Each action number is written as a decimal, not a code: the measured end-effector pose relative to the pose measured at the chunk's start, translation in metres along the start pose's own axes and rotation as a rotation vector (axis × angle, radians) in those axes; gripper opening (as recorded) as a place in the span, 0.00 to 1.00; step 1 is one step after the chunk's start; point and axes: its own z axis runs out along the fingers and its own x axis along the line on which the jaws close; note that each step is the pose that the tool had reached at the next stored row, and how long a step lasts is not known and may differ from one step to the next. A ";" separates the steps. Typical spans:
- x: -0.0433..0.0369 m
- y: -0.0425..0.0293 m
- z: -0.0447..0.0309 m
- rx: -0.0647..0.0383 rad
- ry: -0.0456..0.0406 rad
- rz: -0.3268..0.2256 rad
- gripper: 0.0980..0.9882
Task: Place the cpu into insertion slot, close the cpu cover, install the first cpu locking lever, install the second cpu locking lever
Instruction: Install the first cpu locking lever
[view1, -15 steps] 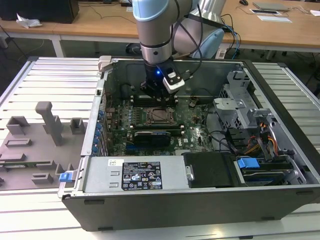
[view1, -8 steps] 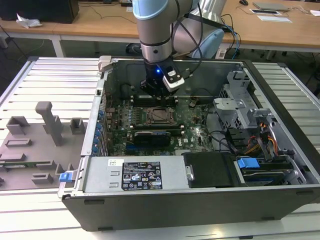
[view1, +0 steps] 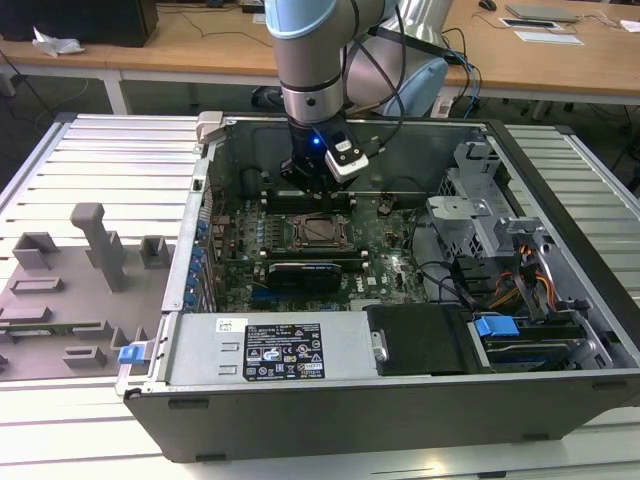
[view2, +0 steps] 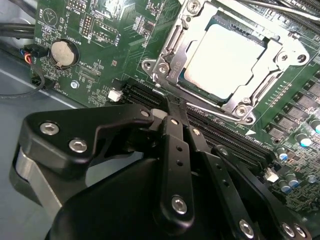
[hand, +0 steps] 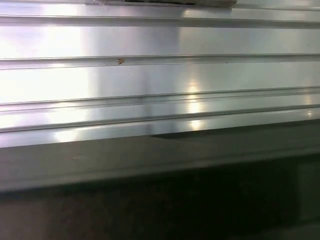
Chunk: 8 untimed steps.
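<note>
The pincer (view2: 170, 104) holds its fingers together, just beside the cpu cover (view2: 176, 52) (already lying over the cpu (view2: 222, 60)). If its tip slips here, it may scratch the motherboard (view2: 100, 45).

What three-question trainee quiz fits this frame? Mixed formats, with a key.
1. True or false: the cpu cover lies down around the cpu.
2. The motherboard is: A red, B green, C blue.
3. Which part is the tip of the gripper nearest in the second wrist view?
Key: 1 true; 2 B; 3 the cpu cover's near edge.
</note>
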 end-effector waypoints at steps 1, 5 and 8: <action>0.0000 -0.0001 0.0002 0.000 -0.0001 0.000 0.01; 0.0003 -0.0024 0.0024 0.000 -0.0004 0.001 0.01; 0.0004 -0.0053 0.0048 0.000 -0.0005 0.001 0.01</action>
